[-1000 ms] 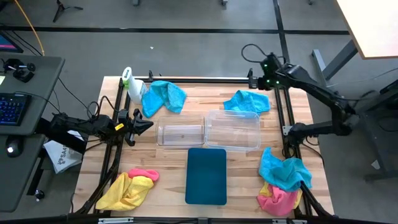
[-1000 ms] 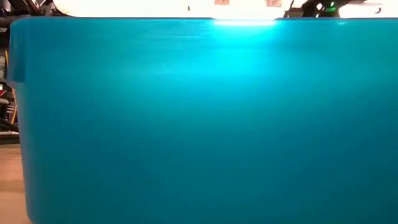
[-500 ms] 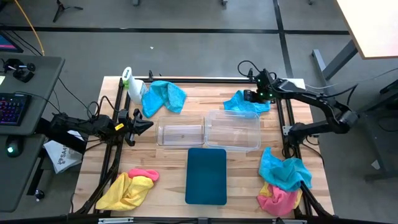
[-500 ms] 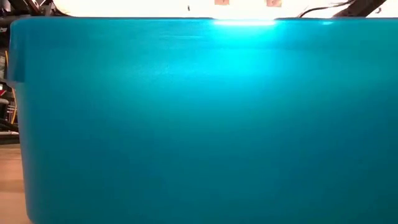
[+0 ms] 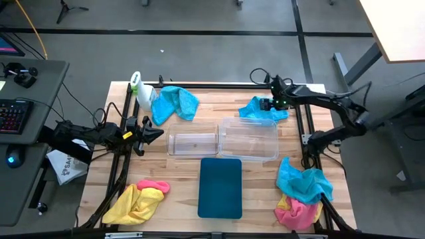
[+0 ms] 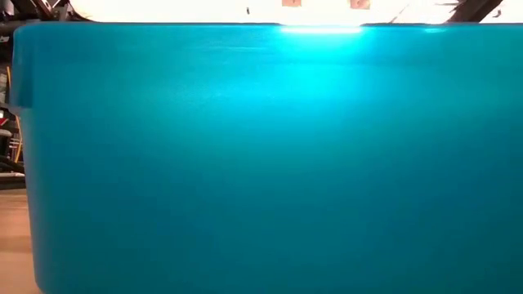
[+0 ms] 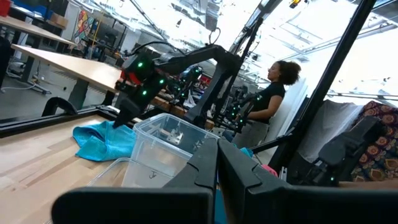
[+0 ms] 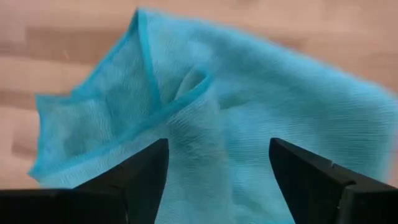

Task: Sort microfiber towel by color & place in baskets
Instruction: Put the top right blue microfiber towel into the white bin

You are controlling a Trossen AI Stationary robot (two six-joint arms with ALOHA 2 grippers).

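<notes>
A cyan microfiber towel [image 5: 259,109] lies crumpled at the table's far right. My right gripper [image 8: 217,168] hovers open just over it, a finger on either side of a raised fold [image 8: 186,93]. Whether the tips touch the cloth I cannot tell. More towels lie around: cyan at far left [image 5: 176,103], yellow with pink at near left [image 5: 138,200], cyan over pink at near right [image 5: 302,194]. Two clear baskets [image 5: 192,142] [image 5: 249,138] stand mid-table, a dark teal tray [image 5: 220,187] in front of them. My left gripper [image 5: 156,133] waits shut at the left side.
A white spray bottle with a green top [image 5: 139,89] stands at the far left by the black frame rail. The teal tray's wall [image 6: 261,155] fills the low view. A person [image 7: 267,102] stands in the room beyond the table.
My right gripper has come almost straight down until it is just over the cyan towel at far right. The towel has stayed where it was.
</notes>
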